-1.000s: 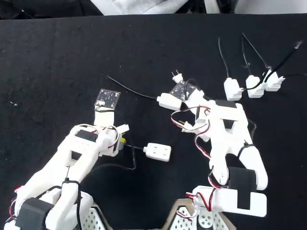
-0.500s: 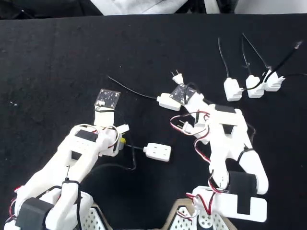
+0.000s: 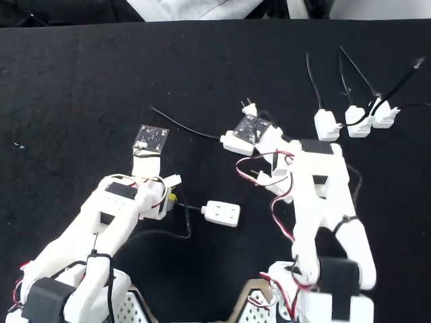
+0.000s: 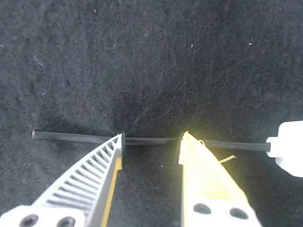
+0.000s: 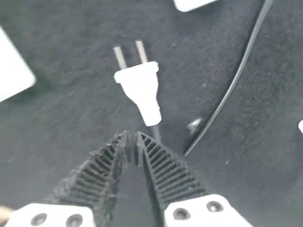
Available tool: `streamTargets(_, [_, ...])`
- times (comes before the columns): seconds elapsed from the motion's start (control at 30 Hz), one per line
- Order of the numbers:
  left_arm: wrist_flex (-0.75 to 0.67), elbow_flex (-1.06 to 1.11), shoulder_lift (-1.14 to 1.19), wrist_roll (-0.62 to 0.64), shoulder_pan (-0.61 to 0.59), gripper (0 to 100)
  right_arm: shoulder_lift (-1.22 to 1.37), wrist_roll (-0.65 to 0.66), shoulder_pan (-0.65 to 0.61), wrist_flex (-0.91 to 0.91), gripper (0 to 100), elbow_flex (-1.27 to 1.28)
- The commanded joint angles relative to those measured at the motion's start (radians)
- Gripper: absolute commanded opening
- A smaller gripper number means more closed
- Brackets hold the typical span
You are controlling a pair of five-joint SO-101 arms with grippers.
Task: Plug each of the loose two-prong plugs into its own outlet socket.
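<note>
A loose white two-prong plug [image 3: 248, 108] [image 5: 139, 85] lies on the black table, prongs pointing away from my right gripper [image 3: 250, 122] [image 5: 132, 142]. That gripper is shut above the thin black cable just behind the plug body. Beside it lies a white outlet socket [image 3: 236, 142] [image 5: 12, 71], whose black cable [image 3: 185, 126] [image 4: 75, 137] runs off to the left. My left gripper [image 3: 149, 134] [image 4: 151, 141] is open, its two fingertips straddling the black cable of another white socket near its free end. The socket body [image 4: 288, 147] sits farther along it.
The white outlet socket [image 3: 222, 212] by my left gripper lies between the two arms at the front. Three white sockets [image 3: 355, 121] with black cables sit in a row at the back right. Black mat [image 3: 81, 81] at the left and back is bare.
My right gripper has risen a little. The left arm has not moved.
</note>
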Motion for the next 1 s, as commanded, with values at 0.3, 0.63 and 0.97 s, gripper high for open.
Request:
streamTargets(0.3, [-0.014, 0.010, -0.020, 0.012, 0.001, 20, 0.019, -0.005, 0.012, -0.071, 16.0, -0.064])
streamTargets(0.63, [-0.014, 0.010, -0.020, 0.012, 0.001, 20, 0.082, 0.187, 0.017, -0.078, 14.5, -0.064])
streamTargets(0.97, [-0.015, 0.010, -0.020, 0.012, 0.001, 20, 0.150, 0.304, 0.011, -0.135, 14.5, -0.061])
